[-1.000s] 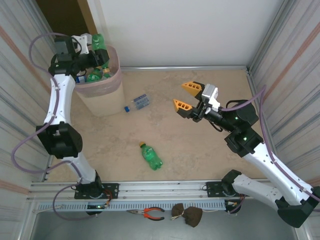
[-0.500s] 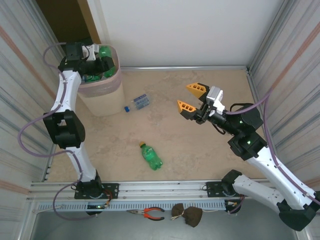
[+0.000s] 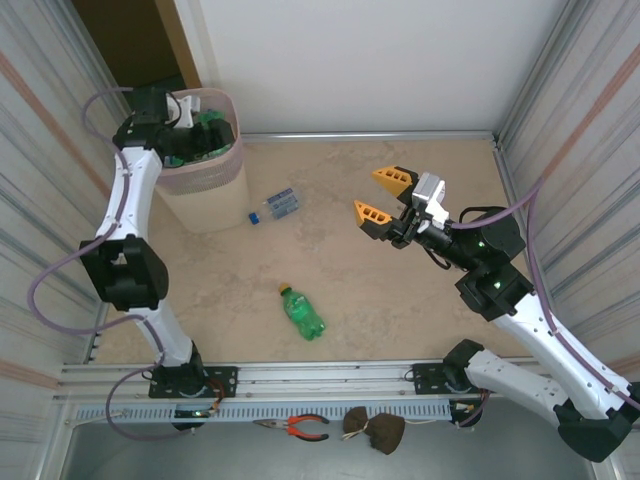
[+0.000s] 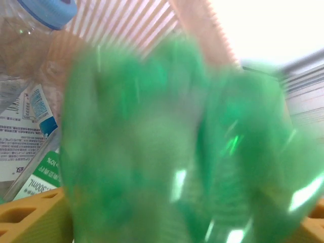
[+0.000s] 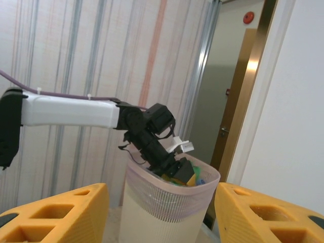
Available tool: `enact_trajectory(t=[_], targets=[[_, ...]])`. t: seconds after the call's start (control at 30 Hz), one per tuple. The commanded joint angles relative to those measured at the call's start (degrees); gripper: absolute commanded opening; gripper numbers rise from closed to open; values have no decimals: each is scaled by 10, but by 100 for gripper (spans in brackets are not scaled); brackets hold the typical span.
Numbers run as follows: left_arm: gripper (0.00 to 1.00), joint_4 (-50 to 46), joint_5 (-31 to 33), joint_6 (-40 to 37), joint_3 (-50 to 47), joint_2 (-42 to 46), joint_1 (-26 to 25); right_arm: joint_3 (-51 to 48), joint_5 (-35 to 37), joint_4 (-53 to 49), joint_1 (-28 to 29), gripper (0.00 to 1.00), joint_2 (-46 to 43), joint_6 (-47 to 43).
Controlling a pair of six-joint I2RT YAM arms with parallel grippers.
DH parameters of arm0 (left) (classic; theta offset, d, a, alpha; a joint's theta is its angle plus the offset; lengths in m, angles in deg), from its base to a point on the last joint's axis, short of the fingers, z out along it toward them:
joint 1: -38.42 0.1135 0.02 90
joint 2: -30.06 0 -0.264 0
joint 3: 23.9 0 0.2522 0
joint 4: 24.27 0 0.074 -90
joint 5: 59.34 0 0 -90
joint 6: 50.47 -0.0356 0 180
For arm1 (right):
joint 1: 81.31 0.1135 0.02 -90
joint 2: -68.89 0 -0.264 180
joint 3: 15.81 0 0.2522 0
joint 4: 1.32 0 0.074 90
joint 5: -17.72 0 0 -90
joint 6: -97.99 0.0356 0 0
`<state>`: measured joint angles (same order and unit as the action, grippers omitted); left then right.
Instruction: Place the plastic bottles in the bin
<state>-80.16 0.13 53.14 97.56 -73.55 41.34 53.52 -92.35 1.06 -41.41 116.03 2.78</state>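
Desk carries two loose bottles. Bin stands at the far left corner, its mouth crowded with bottles. Left arm reaches over the rim, and the left jaws sit down in the mouth with a green bottle between them, right over the pile. The left wrist view is blurred, but the jaws are opening to let it go. Right arm hovers mid-desk. Right jaws are parted and empty, facing the bin, well apart from every bottle.

Likely risks:
- Bin looks nearly full, so the green bottle may settle on top of the others, e.g. the blue-capped bottle, and roll out over the rim.
- Pink liner is folded close to the left jaws. Pulling out could snag it, dragging the bag up or rocking the tall bin.
- If the jaws lift without fully letting go, the bottle rides back out.
- Water bottle lies near the bin's foot, so a pick there could bump the bin wall.
- Green soda bottle lies on its side near the front. A glancing touch would send it rolling, and a squeezed thin bottle can squirt out of the jaws.
- Both arms heading for the bin at once could clash.
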Motion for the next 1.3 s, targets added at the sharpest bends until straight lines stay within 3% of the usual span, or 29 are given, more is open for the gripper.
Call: enact_trajectory(t=[0.0,0.23,0.43,0.83,1.27], targets=[[86,-19,24,-18,3,37,-2,-4,8,0,5,57,-12,-4],[86,-36,28,-37,64,18,-3,-5,10,-3,5,57,-17,-5],[63,-58,-1,-43,128,-20,-6,-6,13,-8,7,57,-21,-11],[29,-108,26,-80,106,3,-28,-7,18,-13,7,57,-22,-15],[16,-147,50,-114,52,-61,-29,-13,24,-14,7,56,-26,-15]])
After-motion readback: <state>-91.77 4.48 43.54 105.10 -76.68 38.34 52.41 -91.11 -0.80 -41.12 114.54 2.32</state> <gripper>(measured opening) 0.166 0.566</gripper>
